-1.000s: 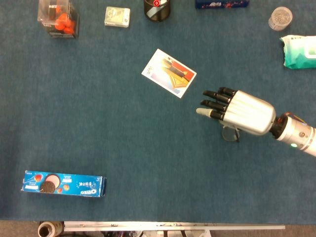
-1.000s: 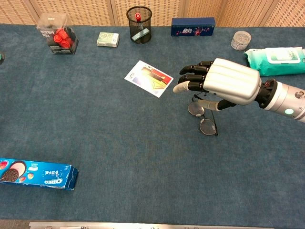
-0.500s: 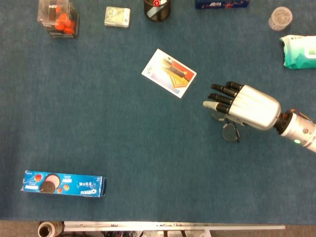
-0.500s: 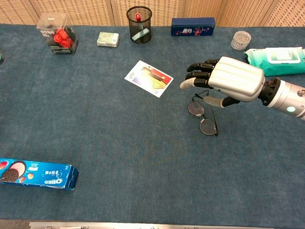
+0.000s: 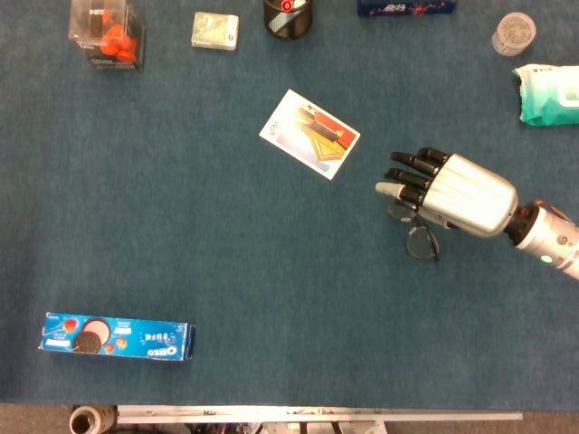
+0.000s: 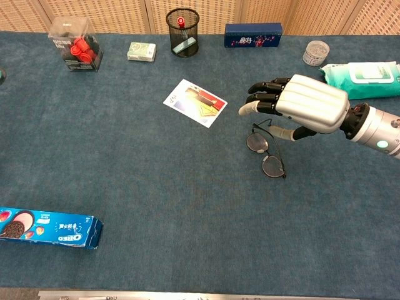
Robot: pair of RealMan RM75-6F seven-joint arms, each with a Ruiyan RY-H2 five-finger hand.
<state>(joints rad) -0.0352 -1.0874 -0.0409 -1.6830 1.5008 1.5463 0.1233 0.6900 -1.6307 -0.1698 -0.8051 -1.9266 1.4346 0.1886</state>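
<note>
Dark blue felt covers the worktop (image 6: 156, 187), with woven panels seen along its far edge in the chest view. A pair of glasses (image 6: 265, 154) lies flat on the felt toward the right side, lenses down, nearer than a printed card (image 6: 195, 102) that rests apart from it. The right hand (image 6: 300, 107) is held over the far end of the glasses, its fingers (image 6: 262, 100) extended and slightly apart, pointing toward the card, with the thumb lowered underneath toward the frame. Nothing is gripped; whether the thumb tip actually touches the frame cannot be told from either view, since the palm hides the spot from the head camera. The left hand is not seen in either view.

The glasses are judged to be light and thin, with a wire-like frame that would bend under a hard squeeze and lenses that could be scratched or smeared. Because they lie so low on soft felt, little is offered for fingers to get beneath. The bridge between the lenses, or the rim at one lens, is judged the best place for a light pinch between thumb and fingertip; the folded arms are likelier to slip or swing.

Along the far edge stand a clear box of red caps (image 6: 77, 45), a mesh cup (image 6: 182, 31) and a pack of wipes (image 6: 362, 74); a biscuit box (image 6: 50, 227) lies near the front left.
</note>
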